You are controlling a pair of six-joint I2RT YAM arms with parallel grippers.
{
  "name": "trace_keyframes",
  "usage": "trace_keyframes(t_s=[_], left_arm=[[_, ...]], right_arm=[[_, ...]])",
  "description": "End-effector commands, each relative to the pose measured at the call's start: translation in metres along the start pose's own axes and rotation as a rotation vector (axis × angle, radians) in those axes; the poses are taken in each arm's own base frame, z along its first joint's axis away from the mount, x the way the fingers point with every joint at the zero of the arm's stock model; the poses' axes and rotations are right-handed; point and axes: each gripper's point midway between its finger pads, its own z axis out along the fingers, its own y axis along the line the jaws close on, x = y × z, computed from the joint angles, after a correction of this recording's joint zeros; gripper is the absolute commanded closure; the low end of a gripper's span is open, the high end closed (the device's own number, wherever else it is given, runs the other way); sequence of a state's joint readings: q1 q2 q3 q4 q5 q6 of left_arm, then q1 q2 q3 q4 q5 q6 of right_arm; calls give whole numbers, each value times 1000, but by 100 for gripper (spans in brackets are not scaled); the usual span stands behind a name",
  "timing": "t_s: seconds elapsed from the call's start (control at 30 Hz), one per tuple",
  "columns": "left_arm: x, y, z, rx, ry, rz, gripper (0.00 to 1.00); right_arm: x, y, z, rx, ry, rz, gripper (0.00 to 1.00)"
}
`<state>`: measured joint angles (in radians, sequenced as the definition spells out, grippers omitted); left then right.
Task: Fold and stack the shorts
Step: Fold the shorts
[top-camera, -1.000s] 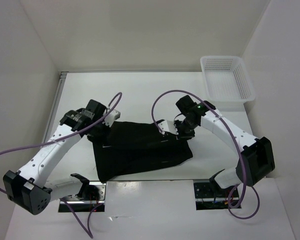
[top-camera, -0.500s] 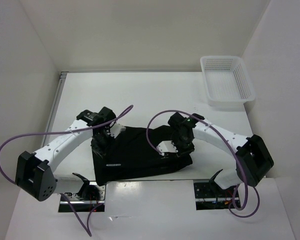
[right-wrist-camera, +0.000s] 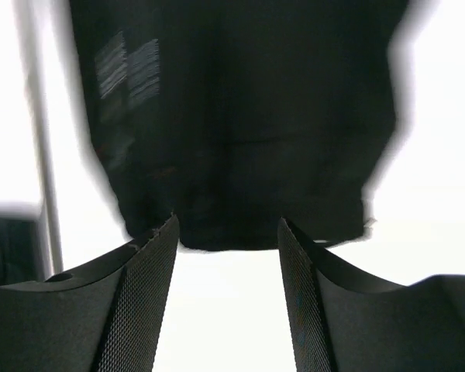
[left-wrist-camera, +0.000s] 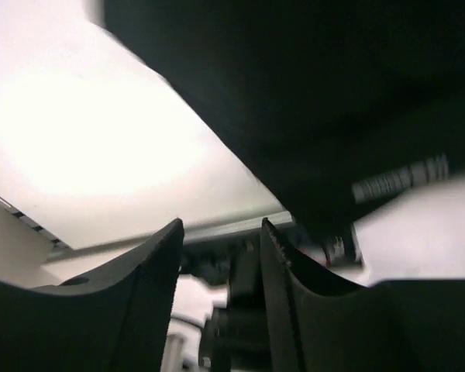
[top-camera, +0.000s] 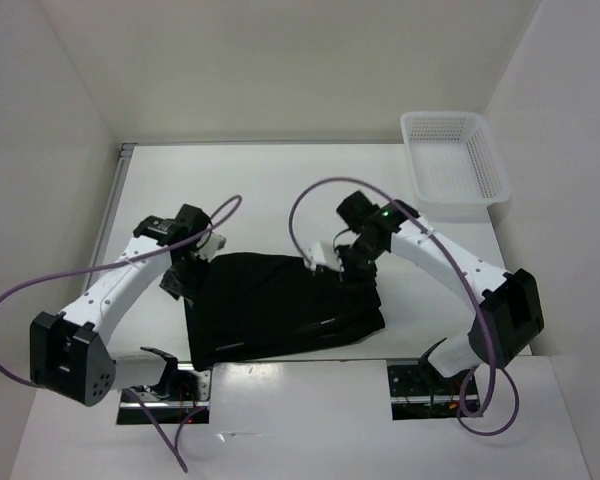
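The shorts (top-camera: 280,305) lie flat on the table (top-camera: 280,190) as a folded black slab, between the two grippers and a little nearer the arm bases than either pair of jaws. Their long axis runs from the left gripper's side across to the right gripper's side. It is slightly tilted, so the end by the left jaws reaches closer to the bases than the end by the right jaws. The cloth is plain, soft, matt black and roughly rectangular, with a few shallow creases. A short pale mark (top-camera: 325,323) shows toward the right gripper's end, and a thin pale line (top-camera: 212,347) near the corner on the left gripper's side.

The left gripper (top-camera: 187,275) sits at the far left corner of the bundle, its jaws apart with nothing between them. In the left wrist view the shorts (left-wrist-camera: 333,93) fill the space beyond and to one side of the fingertips (left-wrist-camera: 163,260), with a blurred pale marking (left-wrist-camera: 399,177) at their edge. The right gripper (top-camera: 345,262) hangs over the far edge near the right end. Its jaws are likewise parted and empty, and bare table shows in the gap. The shorts (right-wrist-camera: 240,116) lie just past its fingertips (right-wrist-camera: 159,248), with a blurred pale striped patch (right-wrist-camera: 128,66) on the cloth. Well beyond the right jaws, in the far corner, stands a white mesh basket (top-camera: 455,165)
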<state>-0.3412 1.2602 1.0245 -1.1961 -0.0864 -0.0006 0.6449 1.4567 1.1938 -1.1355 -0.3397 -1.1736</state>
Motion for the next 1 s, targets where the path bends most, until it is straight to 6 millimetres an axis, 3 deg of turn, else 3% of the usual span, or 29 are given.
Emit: trace_keyframes(t_s=[0.0, 0.07, 0.1, 0.13, 0.17, 0.27, 0.37, 0.47, 0.6, 0.67, 0.73, 0.77, 0.8, 0.83, 0.87, 0.9, 0.93, 0.97], left_arm=[[-54, 54, 17, -104, -143, -178, 47], [-77, 91, 26, -118, -195, -308, 46], [-84, 101, 27, -115, -211, -338, 46], [-95, 113, 26, -128, -243, -361, 44], [-96, 114, 38, -110, -218, -370, 44], [-96, 103, 57, -38, -172, -363, 42], [-90, 77, 74, 92, -132, -355, 41], [-89, 68, 83, 142, -119, -354, 40], [-86, 62, 111, 163, -43, -348, 40], [-86, 62, 117, 168, -23, -349, 44], [-87, 51, 123, 213, -4, -339, 55], [-86, 51, 125, 216, 5, -340, 60], [-84, 46, 130, 221, 27, -329, 66], [-87, 47, 131, 221, 25, -329, 80], [-97, 52, 131, 216, 3, -327, 88], [-99, 55, 136, 205, 16, -328, 93], [-105, 61, 136, 182, 11, -327, 95], [-115, 69, 137, 158, -15, -325, 98]], right_arm=[[-30, -75, -31, 222, -292, 353, 41], [-9, -112, -42, 350, -352, 534, 40], [-5, -130, -41, 408, -393, 613, 40], [3, -137, -37, 431, -392, 651, 38], [13, -143, -37, 474, -377, 681, 37], [24, -141, -16, 461, -355, 707, 35], [37, -122, 14, 381, -320, 741, 33], [43, -111, 38, 319, -316, 788, 31], [58, -124, 51, 389, -292, 892, 30], [65, -128, 54, 416, -268, 928, 28], [78, -127, 63, 426, -211, 943, 28], [80, -127, 63, 433, -203, 945, 32], [86, -127, 67, 438, -176, 955, 42], [87, -129, 66, 454, -177, 962, 50], [86, -134, 67, 459, -185, 971, 59], [87, -136, 69, 454, -181, 974, 69], [83, -148, 61, 492, -203, 978, 88], [85, -158, 62, 519, -209, 1002, 95]])
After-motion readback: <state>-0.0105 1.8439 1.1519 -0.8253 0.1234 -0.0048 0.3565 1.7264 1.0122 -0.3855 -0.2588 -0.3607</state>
